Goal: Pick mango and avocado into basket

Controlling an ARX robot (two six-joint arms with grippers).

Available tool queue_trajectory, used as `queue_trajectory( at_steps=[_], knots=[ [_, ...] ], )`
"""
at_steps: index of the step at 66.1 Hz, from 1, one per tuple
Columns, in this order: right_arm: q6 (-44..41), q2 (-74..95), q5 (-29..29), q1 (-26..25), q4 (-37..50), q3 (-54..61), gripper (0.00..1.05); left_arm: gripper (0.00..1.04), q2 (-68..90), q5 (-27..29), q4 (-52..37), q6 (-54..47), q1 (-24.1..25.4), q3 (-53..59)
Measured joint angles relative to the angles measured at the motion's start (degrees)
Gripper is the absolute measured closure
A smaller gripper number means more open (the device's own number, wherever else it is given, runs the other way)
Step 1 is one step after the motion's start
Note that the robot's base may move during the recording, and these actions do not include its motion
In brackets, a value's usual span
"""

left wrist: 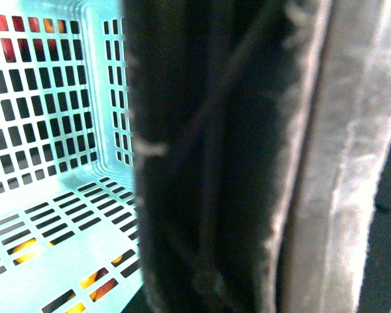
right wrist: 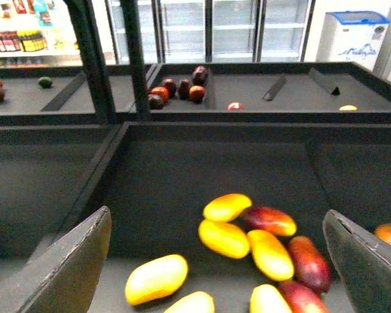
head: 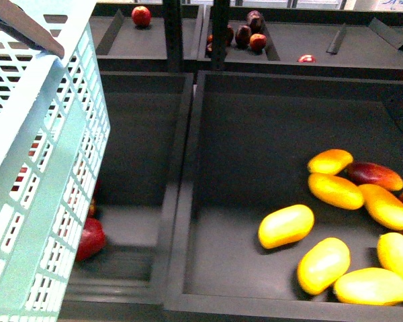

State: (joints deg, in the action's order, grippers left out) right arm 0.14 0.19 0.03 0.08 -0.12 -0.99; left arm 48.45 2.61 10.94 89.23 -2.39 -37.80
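Hovering with jaws spread wide, the right gripper (right wrist: 216,215) looks down on the yellow pile, probably to single out the mango (right wrist: 156,279) lying apart near the front of the dark bin (right wrist: 182,163). The avocado (right wrist: 45,82) may be the small dark green fruit on the far shelf. Raised at left, the teal basket (head: 47,168) waits, its visible floor bare. The left gripper is clamped on the basket's rim.
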Motion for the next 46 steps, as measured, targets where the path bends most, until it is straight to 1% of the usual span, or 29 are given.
queue_trajectory(
  at_steps=[22,37,45,46],
  knots=[
    [0.00,0.02,-0.13,0.00,0.04,0.00,0.09,0.91,0.02,0.07,0.00,-0.02,0.00,-0.02],
    [0.00,0.02,-0.42,-0.11,0.04,0.02,0.09,0.91,0.00,1.70,0.00,-0.92,0.52,0.00],
    [0.00,0.02,-0.24,-0.11,0.04,0.02,0.09,0.91,0.04,0.24,0.02,-0.81,0.42,0.00],
    [0.00,0.02,-0.24,-0.11,0.04,0.02,0.09,0.91,0.13,-0.59,0.13,-1.18,0.46,0.00]
  ],
)
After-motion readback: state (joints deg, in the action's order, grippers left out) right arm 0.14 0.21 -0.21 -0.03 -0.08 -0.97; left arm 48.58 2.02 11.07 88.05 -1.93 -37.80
